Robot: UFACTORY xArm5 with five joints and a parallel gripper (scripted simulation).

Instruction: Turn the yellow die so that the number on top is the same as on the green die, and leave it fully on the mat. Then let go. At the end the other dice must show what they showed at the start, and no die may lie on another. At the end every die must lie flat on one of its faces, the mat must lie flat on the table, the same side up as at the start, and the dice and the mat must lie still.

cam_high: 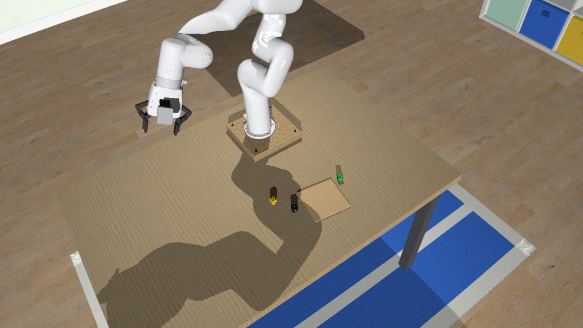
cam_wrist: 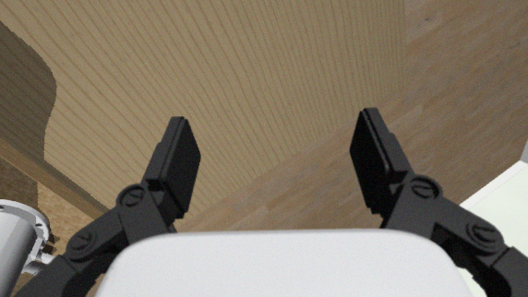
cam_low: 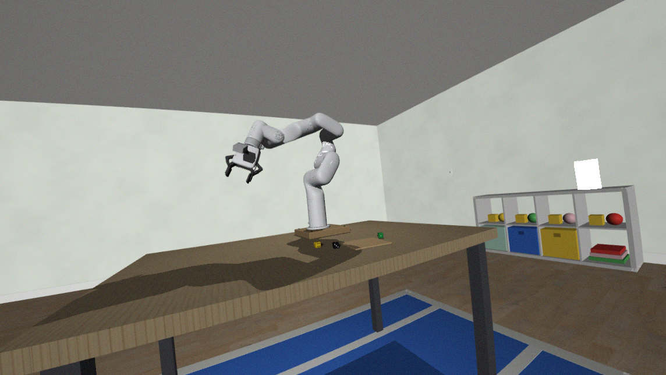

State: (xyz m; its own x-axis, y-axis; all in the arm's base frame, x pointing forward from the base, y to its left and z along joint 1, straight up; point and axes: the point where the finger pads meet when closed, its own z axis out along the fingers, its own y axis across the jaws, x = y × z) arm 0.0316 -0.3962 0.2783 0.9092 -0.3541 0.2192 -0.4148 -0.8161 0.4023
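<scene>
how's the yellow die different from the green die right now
The small yellow die lies in the arm's shadow on the wooden table, left of the flat tan mat in the top view; the small green die sits in light by the mat's far right corner. The yellow one has dark pips, the green one pale pips. Both lie flat, off the mat, untouched.

Ribbed wooden table (cam_high: 163, 195); glossy white arm (cam_high: 265, 61).

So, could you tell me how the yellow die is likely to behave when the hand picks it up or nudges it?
The yellow die looks like a small, stiff cube, so it will probably sit steady on a flat face rather than roll. Being so small, it is likely light and may skid or tip onto another face if nudged. The open hand could easily knock it toward the black die.
</scene>
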